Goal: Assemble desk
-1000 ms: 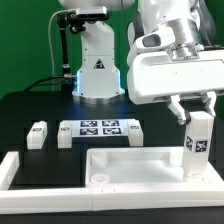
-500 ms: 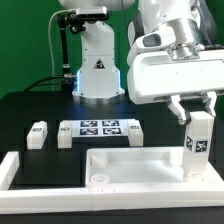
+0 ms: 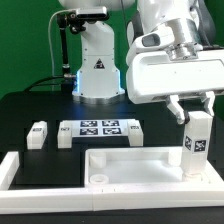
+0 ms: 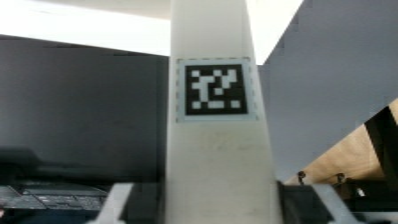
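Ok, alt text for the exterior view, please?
The gripper holds a white tagged leg post upright at a corner of the desk panel, on the exterior view's right. Other posts lie beside the marker board.

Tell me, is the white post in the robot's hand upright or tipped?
Upright: the leg post stands vertical, its top held by the hand.

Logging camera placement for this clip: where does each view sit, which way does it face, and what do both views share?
Exterior view: off the arm, slightly above the table, facing the robot base; shows the base, white wrist housing, and jaws shut on an upright leg post at the desk panel corner.
Wrist view: on the wrist, close against that leg post, its tag mid-picture; the jaws show at the bottom edge on either side of the post.
Shared: the held leg post and the jaws.
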